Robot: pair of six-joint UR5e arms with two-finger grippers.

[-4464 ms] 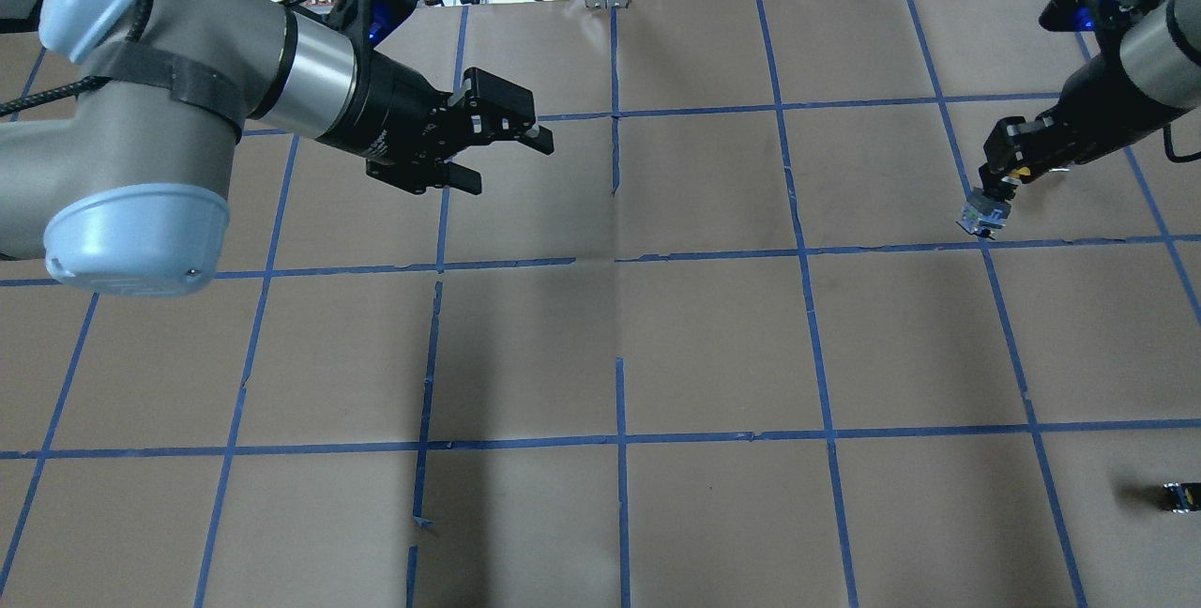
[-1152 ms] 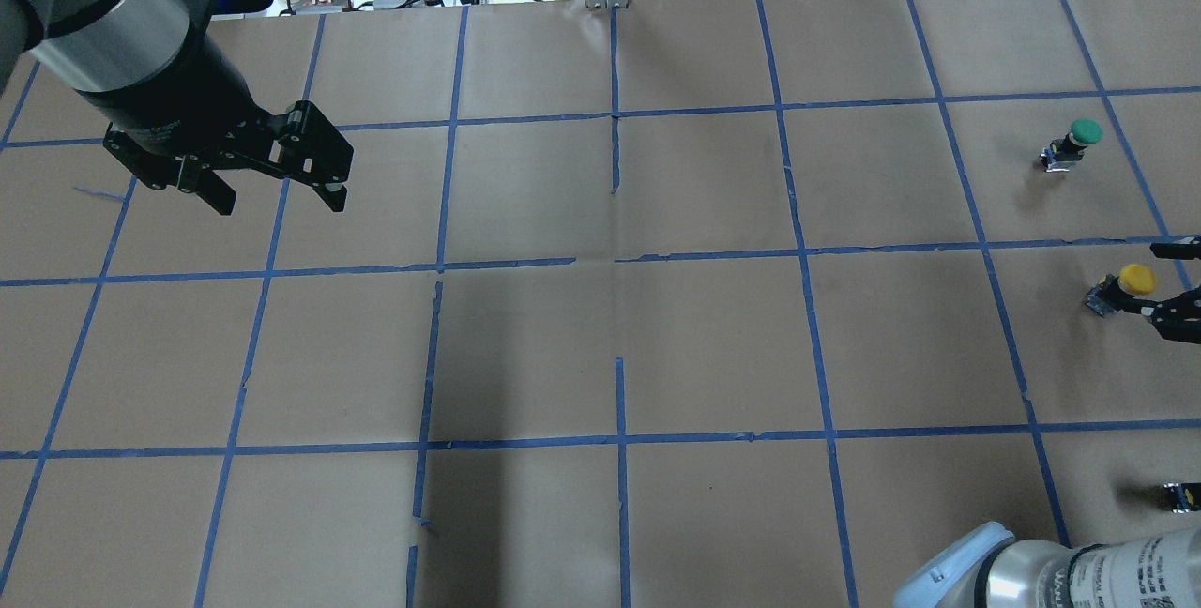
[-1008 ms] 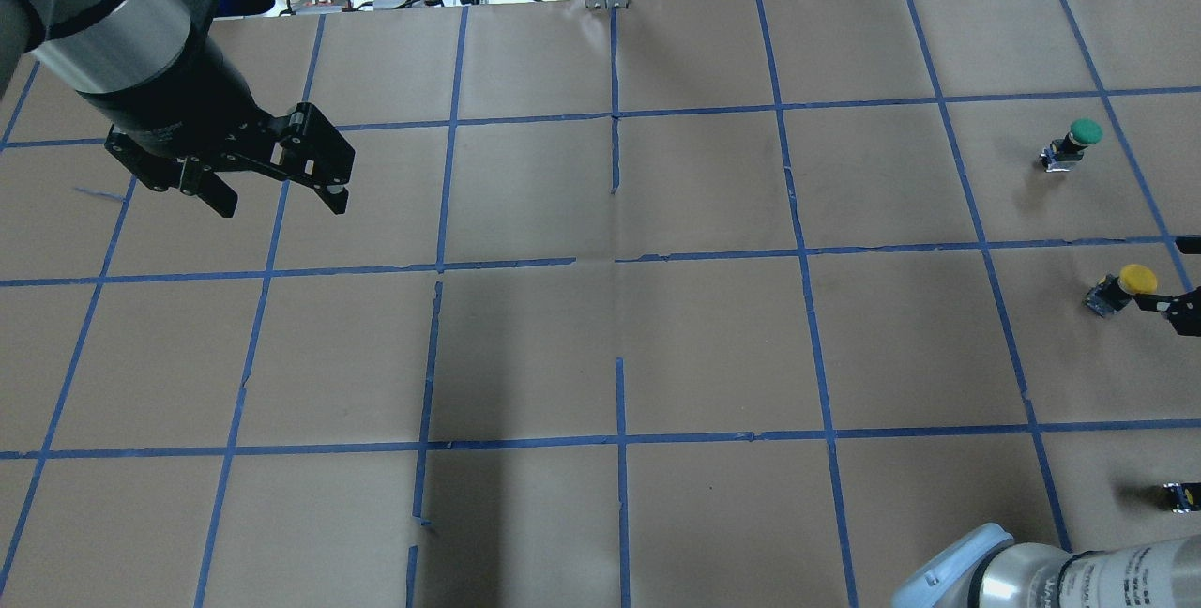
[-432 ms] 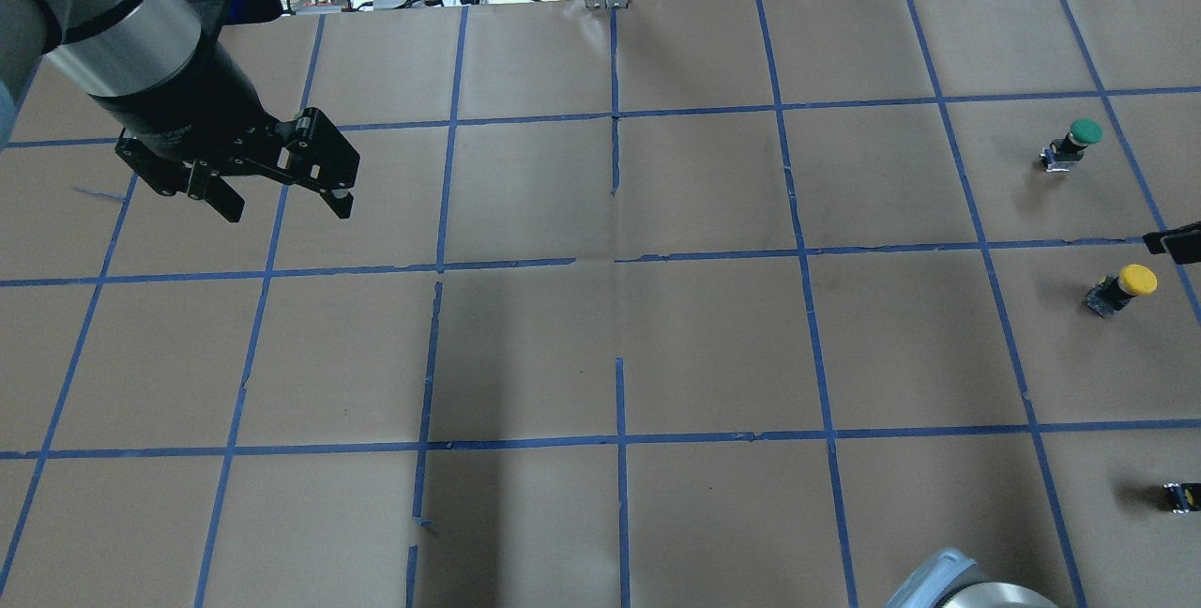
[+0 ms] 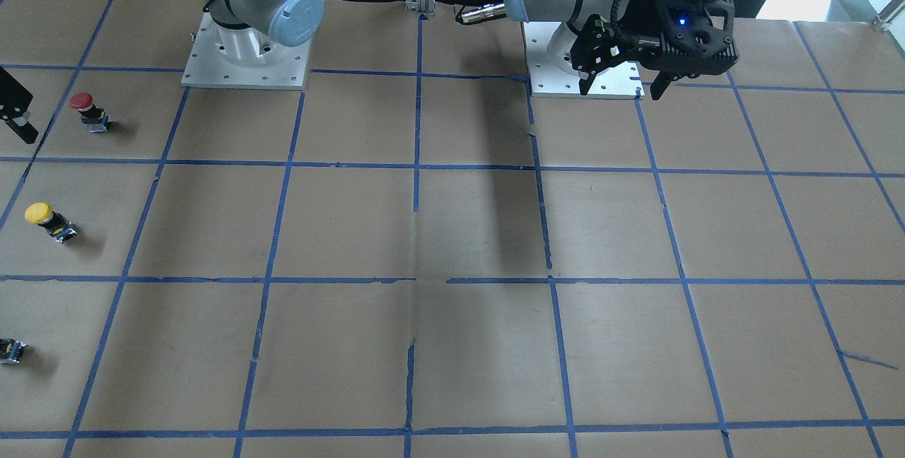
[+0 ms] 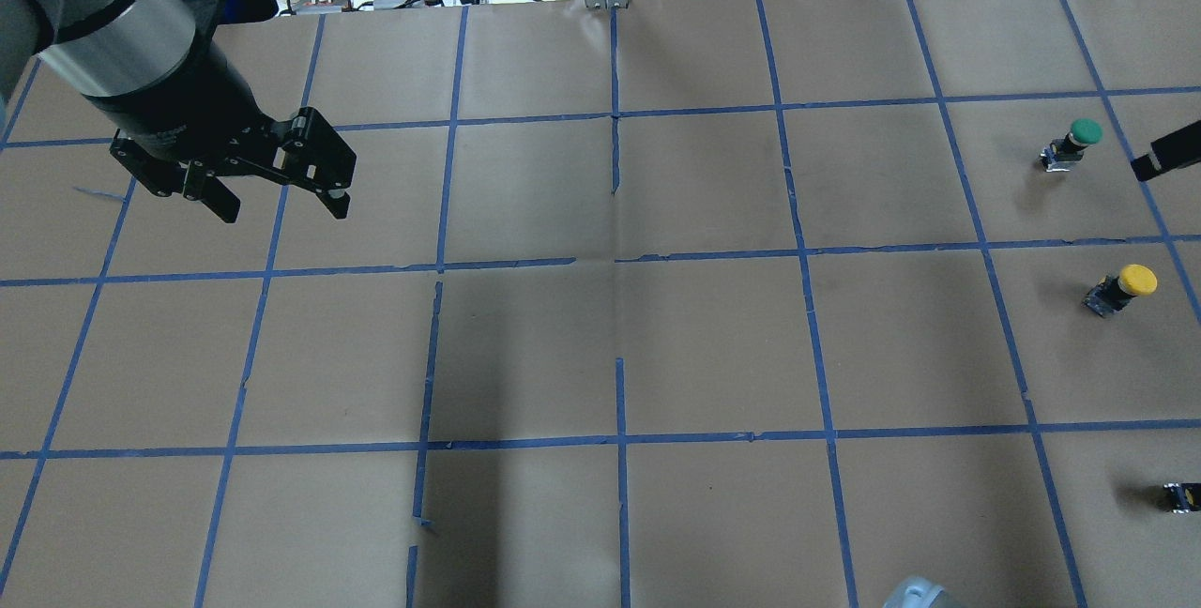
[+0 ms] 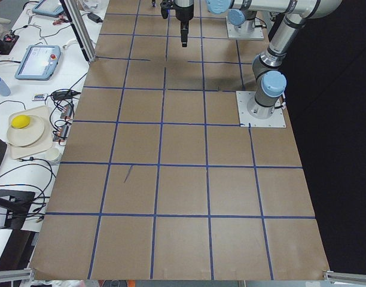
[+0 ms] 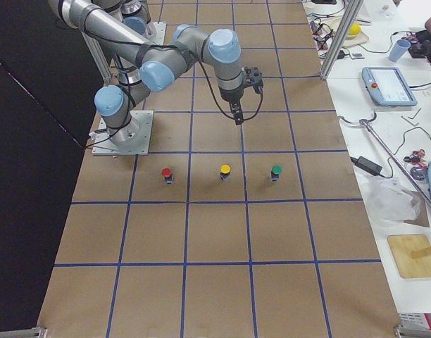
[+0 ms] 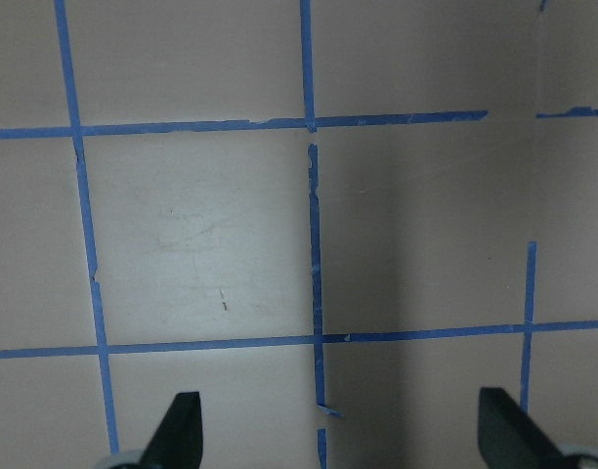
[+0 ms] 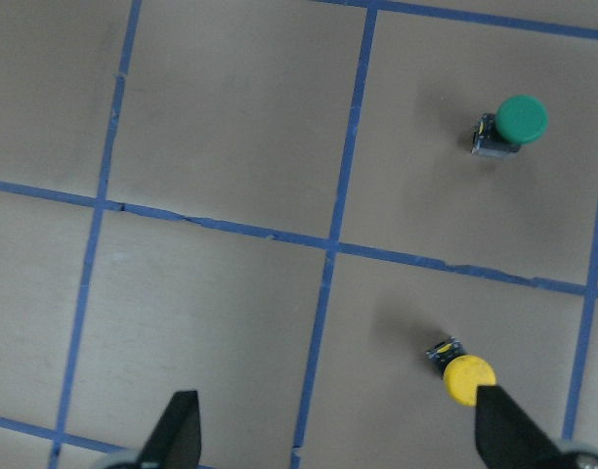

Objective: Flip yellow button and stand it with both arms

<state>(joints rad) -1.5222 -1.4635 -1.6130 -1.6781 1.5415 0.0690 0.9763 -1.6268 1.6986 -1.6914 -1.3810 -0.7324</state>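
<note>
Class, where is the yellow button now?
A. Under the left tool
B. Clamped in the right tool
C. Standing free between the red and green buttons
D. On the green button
C: the yellow button stands cap-up between the red button and the green button, clear of the right tool.

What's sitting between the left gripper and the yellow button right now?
Nothing stands there: the overhead view shows only bare brown paper crossed by blue tape lines between the left gripper and the yellow button.
</note>
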